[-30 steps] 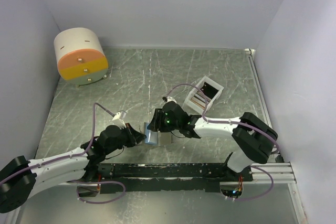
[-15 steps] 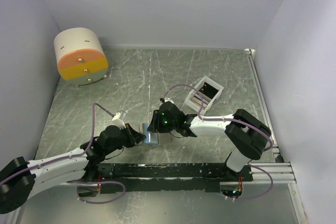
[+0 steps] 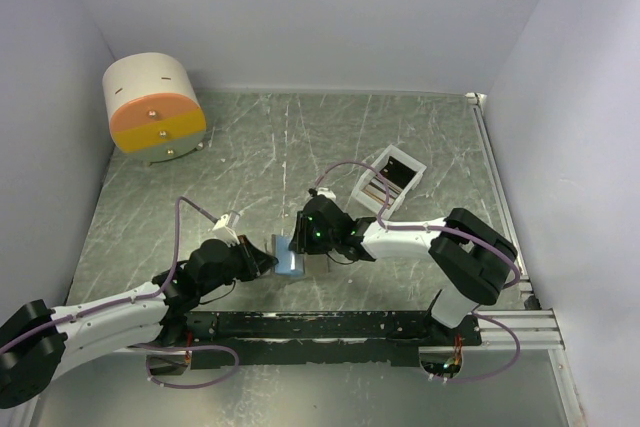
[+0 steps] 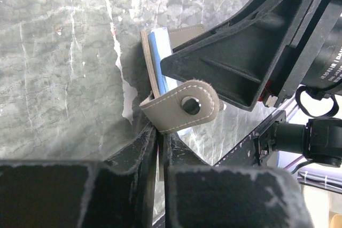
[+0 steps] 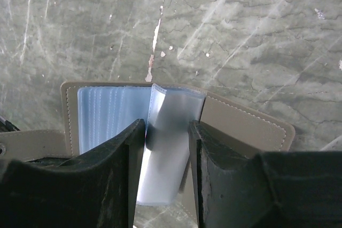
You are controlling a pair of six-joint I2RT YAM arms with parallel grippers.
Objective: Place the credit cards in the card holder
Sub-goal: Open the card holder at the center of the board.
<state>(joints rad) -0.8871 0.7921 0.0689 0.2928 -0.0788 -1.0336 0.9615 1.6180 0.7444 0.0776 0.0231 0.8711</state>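
The card holder [image 3: 288, 261] lies open on the table between the arms, taupe outside [image 5: 243, 124] and light blue inside [image 5: 107, 116]. My left gripper [image 3: 268, 262] is shut on its flap just behind the snap tab [image 4: 181, 108]; in the left wrist view the gripper [image 4: 159, 132] meets the leather at the tab's base. My right gripper [image 3: 299, 247] hangs over the open wallet. Its jaws [image 5: 166, 124] are closing around one of its clear plastic sleeves. Credit cards [image 3: 378, 190] stand in the white tray.
The white slotted tray [image 3: 404, 163] stands behind and to the right of the wallet. A round cream-and-orange chest of drawers sits at the back left. White walls close in the table on three sides. A black rail [image 3: 320, 325] runs along the near edge.
My right gripper has come down a little onto the wallet and its jaws have narrowed. More of the blue inside shows. The left arm has held still.
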